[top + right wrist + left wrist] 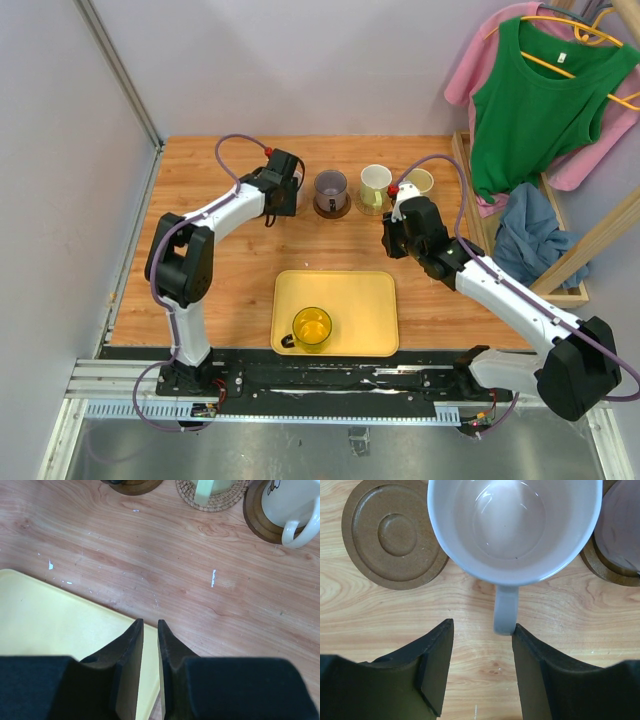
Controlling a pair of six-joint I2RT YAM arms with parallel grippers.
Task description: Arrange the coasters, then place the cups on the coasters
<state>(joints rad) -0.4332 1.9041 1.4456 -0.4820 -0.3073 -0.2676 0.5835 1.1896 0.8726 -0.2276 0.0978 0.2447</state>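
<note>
Reaching to the bench's far side, the left hand hung just left of the purple cup. Its wrist view showed fingers parted round the handle of the glossy pale cup, which pointed straight back and touched one; a ridged brown coaster lay bare just left. The right hand's fingers sat almost together, empty, beside the yellow tray.

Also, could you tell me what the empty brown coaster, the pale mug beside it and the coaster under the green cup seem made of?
The brown coaster looks like matte pressed wood or fibreboard: dull, speckled, with raised rings. The pale mug seems glazed ceramic, possibly glossy plastic: smooth, bright reflections. The woven coaster under the green cup appears rattan or straw: braided strands.
</note>
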